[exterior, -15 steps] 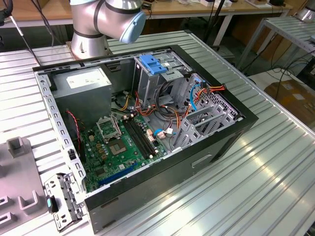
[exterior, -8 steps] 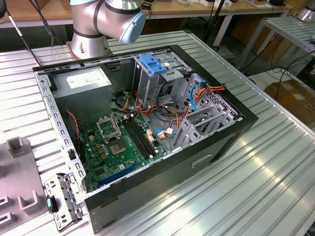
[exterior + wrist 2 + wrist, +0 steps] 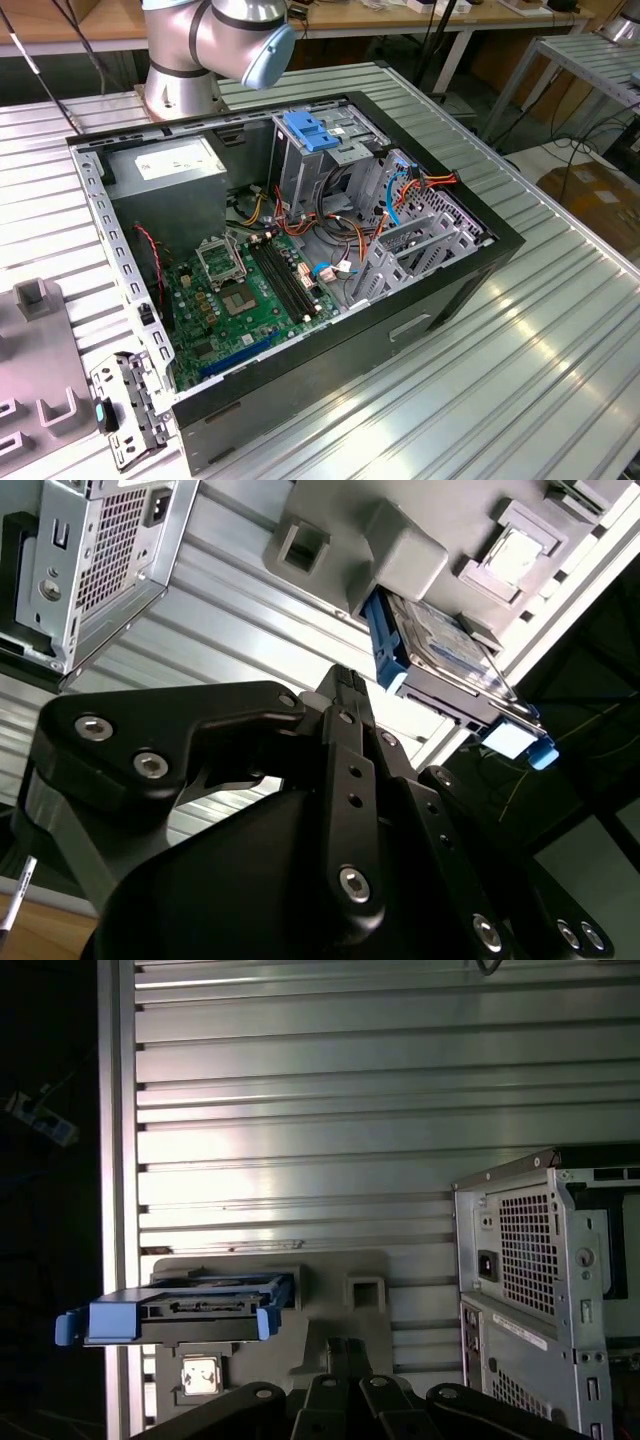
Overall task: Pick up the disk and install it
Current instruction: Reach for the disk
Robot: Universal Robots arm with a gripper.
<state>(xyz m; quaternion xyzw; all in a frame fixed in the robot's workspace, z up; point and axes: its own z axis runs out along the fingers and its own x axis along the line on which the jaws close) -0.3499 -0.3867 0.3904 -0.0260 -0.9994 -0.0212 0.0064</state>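
Observation:
The disk [image 3: 440, 645] is a silver drive in a bright blue bracket. It rests on a grey holder plate [image 3: 400, 520] on the ribbed metal table. In the first wrist view the disk [image 3: 185, 1318] is seen edge-on with its connector side facing the camera. My gripper [image 3: 340, 680] is shut with nothing between its fingers, and it hangs apart from the disk, a short way to its side. In the first wrist view the gripper [image 3: 346, 1345] has its tips together next to the disk's bracket end.
The open computer case [image 3: 300, 250] lies on its side on the table, with a grey power-supply box [image 3: 165, 165], a green mainboard [image 3: 240, 300] and a drive cage with a blue latch [image 3: 315, 130]. Its rear panel [image 3: 530, 1290] stands close to the gripper. The grey holder plate [image 3: 30, 350] lies at the exterior view's left.

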